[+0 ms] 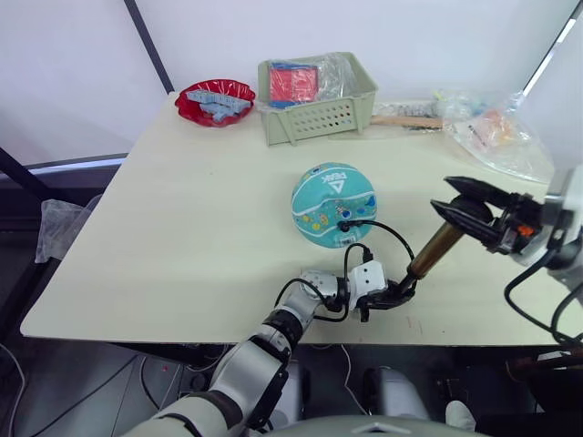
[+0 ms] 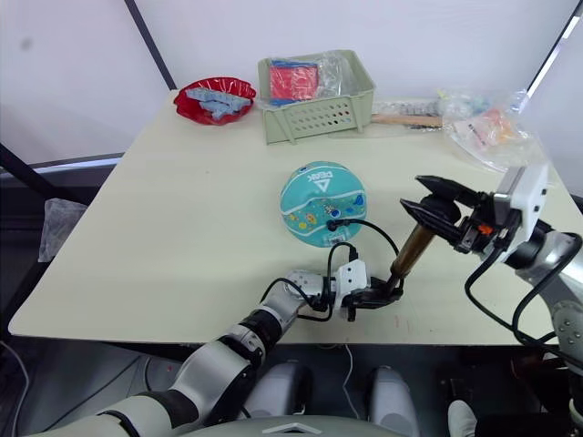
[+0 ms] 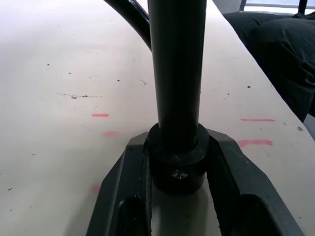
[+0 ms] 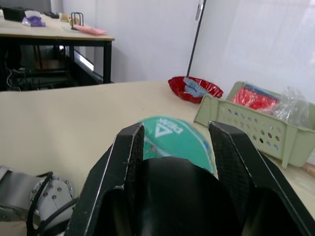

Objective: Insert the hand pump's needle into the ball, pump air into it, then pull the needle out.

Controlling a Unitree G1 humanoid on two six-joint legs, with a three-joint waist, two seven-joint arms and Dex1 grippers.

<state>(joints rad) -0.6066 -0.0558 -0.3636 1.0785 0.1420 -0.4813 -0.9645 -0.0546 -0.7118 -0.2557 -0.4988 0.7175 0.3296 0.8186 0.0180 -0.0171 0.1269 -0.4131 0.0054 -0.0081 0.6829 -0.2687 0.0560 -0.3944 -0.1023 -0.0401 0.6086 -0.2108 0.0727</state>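
Observation:
The teal ball (image 1: 332, 205) rests mid-table, its white triangle logo facing up. The hand pump (image 1: 434, 248) leans up to the right beside it, gold barrel showing. My left gripper (image 1: 393, 294) is shut on the pump's black lower end cap (image 3: 177, 164), down at the table. My right gripper (image 1: 472, 212) is shut on the black T-handle (image 4: 172, 196) at the top. The thin black hose (image 1: 387, 232) loops from the pump's base to the ball's near side, where its tip (image 1: 344, 225) meets the ball. The needle itself is hidden there.
A green basket (image 1: 319, 114) holding a red packet stands at the back. A red bowl (image 1: 216, 98) sits to its left, and crumpled plastic bags (image 1: 492, 127) lie at the back right. The table's front edge (image 1: 228, 339) runs just under my left gripper.

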